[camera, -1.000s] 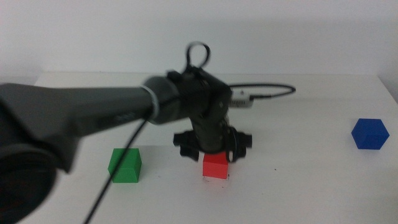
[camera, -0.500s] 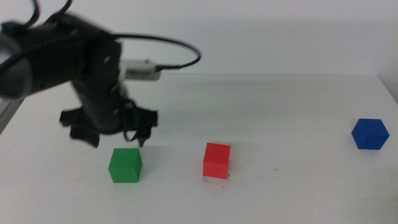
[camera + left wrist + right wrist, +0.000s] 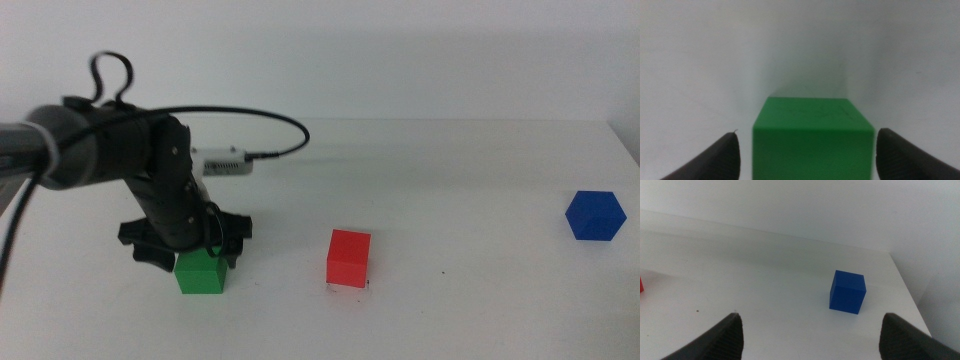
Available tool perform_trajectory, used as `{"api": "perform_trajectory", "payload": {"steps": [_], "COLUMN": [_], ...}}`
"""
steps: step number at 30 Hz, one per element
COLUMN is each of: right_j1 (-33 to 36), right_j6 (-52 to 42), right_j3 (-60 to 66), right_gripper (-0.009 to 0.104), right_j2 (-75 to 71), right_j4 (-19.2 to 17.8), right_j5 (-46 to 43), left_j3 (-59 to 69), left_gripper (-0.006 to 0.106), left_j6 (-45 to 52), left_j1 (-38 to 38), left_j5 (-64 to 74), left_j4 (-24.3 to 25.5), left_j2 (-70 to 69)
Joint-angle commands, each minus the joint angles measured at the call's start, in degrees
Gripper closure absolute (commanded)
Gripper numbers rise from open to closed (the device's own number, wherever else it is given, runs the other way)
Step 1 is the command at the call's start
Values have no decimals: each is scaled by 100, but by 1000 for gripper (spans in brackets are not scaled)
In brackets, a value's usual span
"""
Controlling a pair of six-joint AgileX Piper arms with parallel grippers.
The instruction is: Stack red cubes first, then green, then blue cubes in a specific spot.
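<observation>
Your left hand straddles the small matte green cube, jaws wide, nothing held; it looks light and rigid, so pinch its flat side faces.

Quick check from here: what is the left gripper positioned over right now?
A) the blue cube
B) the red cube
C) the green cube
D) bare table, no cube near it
C: in the middle view the left gripper sits right above the green cube, and its wrist view shows that cube between the open jaws, not yet gripped.
</observation>
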Motion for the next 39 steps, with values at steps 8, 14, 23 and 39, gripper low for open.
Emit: {"api": "perform_trajectory", "payload": {"steps": [8, 14, 23, 39], "right_j1": [-47, -47, -47, -47], "right_j6": [-69, -69, -69, -69], "right_j3": [15, 15, 15, 15], "right_gripper": [2, 2, 2, 2], "right_j2": [-22, -22, -22, -22], "right_j4": [-51, -51, -51, -51], "right_j5": [-5, -5, -5, -5], "left_j3": [-153, -1469, -2928, -2941], "left_gripper": [66, 89, 89, 89], "left_j6": [-6, -998, -999, -748], "left_j1": [-81, -1277, -2159, -2159], "left_j5": [268, 1282, 1616, 1194], "left_j4": [-396, 398, 204, -44], "left_j2": [-99, -258, 632, 1197]}}
